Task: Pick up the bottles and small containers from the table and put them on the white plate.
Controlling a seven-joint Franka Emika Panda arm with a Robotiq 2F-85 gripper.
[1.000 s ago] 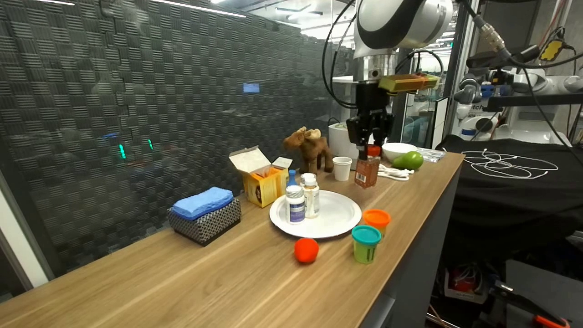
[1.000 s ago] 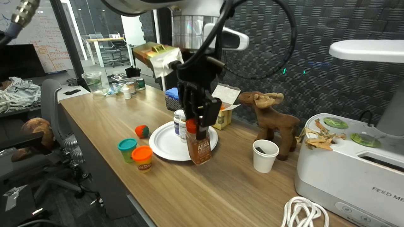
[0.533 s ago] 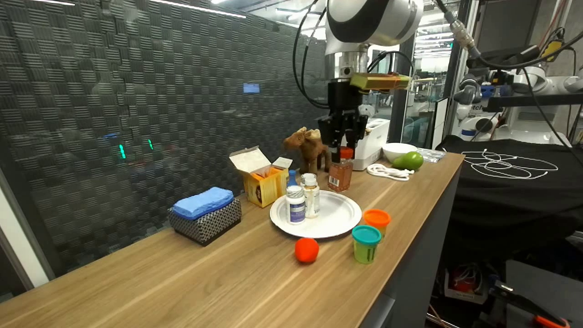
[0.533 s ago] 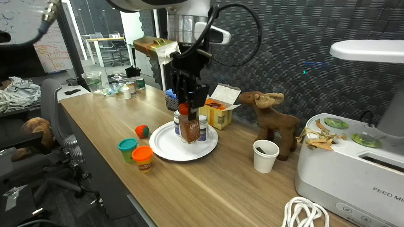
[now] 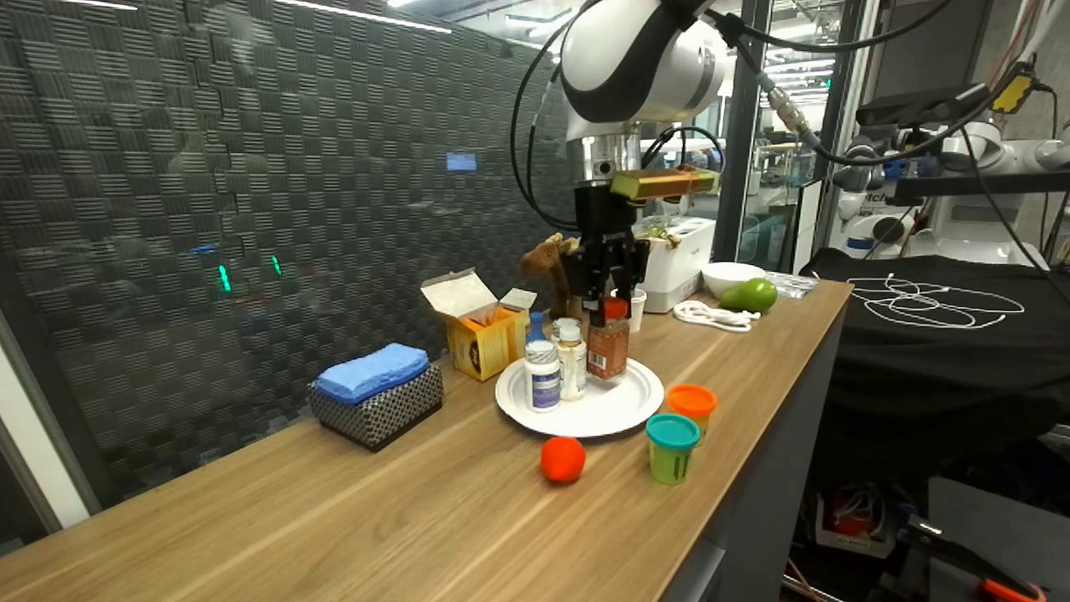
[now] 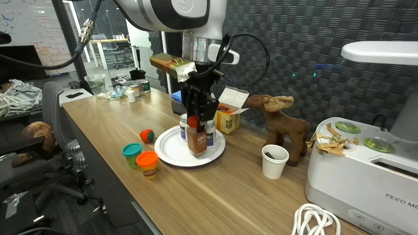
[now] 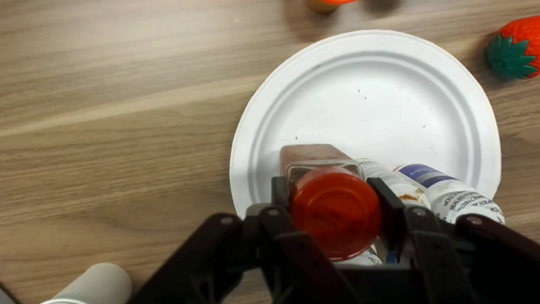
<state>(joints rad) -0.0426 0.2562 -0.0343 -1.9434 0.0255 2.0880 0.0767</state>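
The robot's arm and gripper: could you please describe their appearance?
The arm is white and rounded, with black panels and a silvery band. The gripper is black, with narrow, blocky fingers. Looping cables are black; a gold-coloured box with a white patch sits above the gripper.

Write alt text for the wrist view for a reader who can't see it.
The claw grips a red-capped bottle over a round white plate; partly hidden white pill bottles stand close by. A toy strawberry lies off the plate at upper right.
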